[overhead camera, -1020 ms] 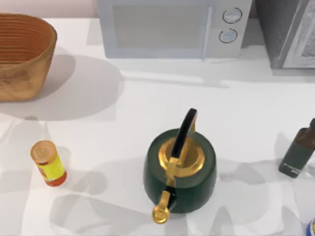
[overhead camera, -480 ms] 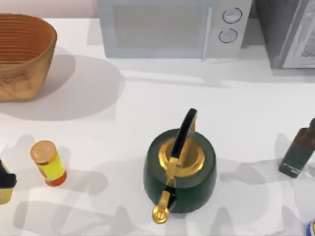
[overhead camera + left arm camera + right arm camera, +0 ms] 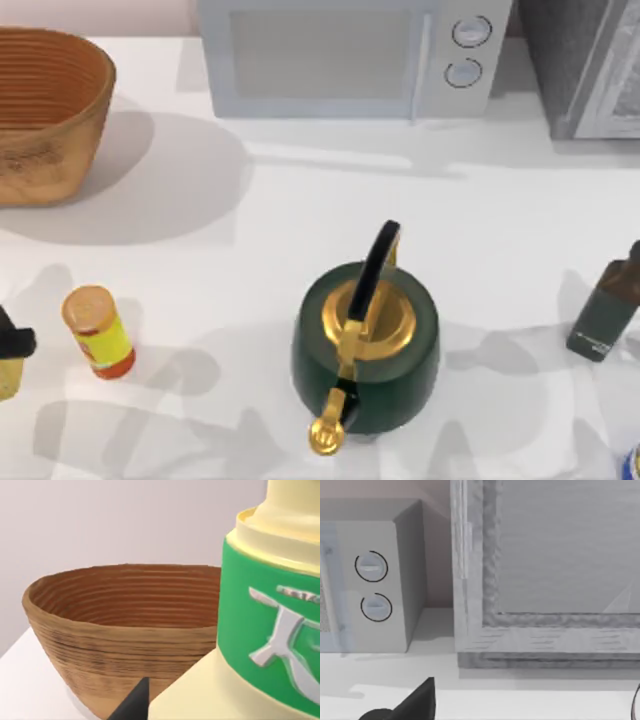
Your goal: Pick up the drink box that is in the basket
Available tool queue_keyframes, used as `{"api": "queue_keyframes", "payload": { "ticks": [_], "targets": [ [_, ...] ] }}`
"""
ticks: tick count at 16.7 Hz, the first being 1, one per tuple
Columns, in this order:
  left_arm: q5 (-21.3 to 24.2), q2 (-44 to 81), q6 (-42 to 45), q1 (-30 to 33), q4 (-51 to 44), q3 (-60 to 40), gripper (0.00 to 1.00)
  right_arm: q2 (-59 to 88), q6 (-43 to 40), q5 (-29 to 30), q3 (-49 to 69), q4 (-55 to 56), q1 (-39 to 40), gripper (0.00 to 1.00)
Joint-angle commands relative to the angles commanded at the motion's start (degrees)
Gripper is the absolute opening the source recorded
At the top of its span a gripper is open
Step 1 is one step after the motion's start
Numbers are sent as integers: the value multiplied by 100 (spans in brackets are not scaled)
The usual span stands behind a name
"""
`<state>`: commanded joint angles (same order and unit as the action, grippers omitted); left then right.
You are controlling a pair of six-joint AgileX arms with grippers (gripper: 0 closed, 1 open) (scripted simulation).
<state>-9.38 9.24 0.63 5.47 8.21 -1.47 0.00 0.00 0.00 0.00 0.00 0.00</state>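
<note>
While the top view catches my left gripper (image 3: 10,350) at the left edge, holding the drink box (image 3: 260,630), my wrist view shows it upright before the basket (image 3: 120,625).

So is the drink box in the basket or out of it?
Out. The left wrist view shows the drink box close up, in front of the basket; in the top view it sits at the table's left edge with the left gripper.

Rendered kitchen counter: white worktop (image 3: 300,220) with microwave (image 3: 345,55), green kettle (image 3: 365,345) (gold lid) and dark bottle (image 3: 605,310).
</note>
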Motion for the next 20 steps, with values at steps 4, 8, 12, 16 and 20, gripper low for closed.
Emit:
{"api": "queue_keyframes", "payload": {
  "ticks": [4, 8, 12, 16, 20],
  "targets": [
    [-1746, 1386, 96, 839, 1243, -251, 0, 0, 0, 0, 0, 0, 0, 100],
    [-3610, 2826, 187, 1720, 2523, -490, 0, 0, 0, 0, 0, 0, 0, 100],
    [-5004, 3973, 260, 2433, 3561, -688, 0, 0, 0, 0, 0, 0, 0, 100],
    [-5749, 4594, 298, 2815, 4116, -793, 0, 0, 0, 0, 0, 0, 0, 100],
    [-5787, 4630, 300, 2836, 4146, -798, 0, 0, 0, 0, 0, 0, 0, 100]
  ]
}}
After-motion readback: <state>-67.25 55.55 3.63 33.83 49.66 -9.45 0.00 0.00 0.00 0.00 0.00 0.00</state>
